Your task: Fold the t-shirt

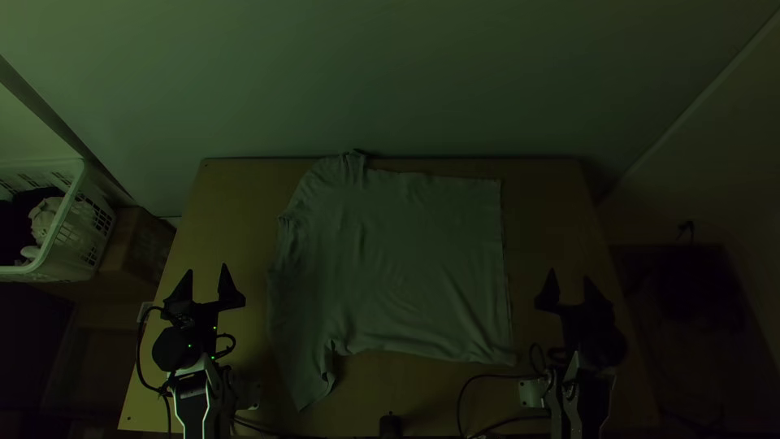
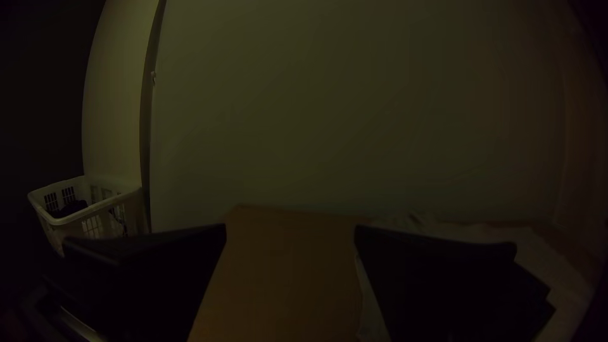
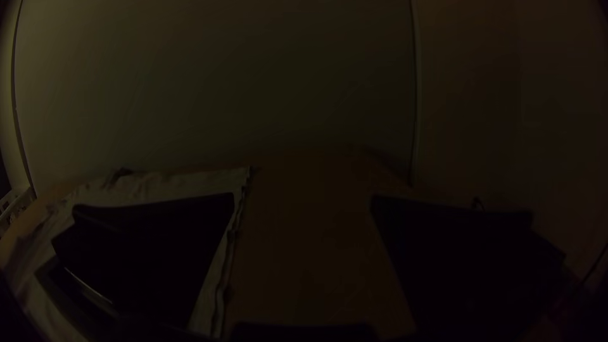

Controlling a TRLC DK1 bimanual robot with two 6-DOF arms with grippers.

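The pale grey t-shirt [image 1: 398,260] lies spread on the table, its straight hem along the right and a sleeve [image 1: 301,366] hanging toward the near edge at the left. Some wrinkles run across it. Left of the cloth, my left gripper [image 1: 208,283] stands open and apart from it. My right gripper [image 1: 575,291], also open, is to the right of the hem, touching no cloth. In the left wrist view the left gripper [image 2: 290,235] has bare tabletop between its fingers; in the right wrist view the right gripper [image 3: 303,206] does too.
The wooden table [image 1: 552,219] has bare strips on both sides of the cloth. A white basket [image 1: 71,219] with clothes stands beyond the table at the left, beside a cardboard box [image 1: 138,248]. Black cables [image 1: 487,376] and a small dark object [image 1: 390,425] lie at the near edge.
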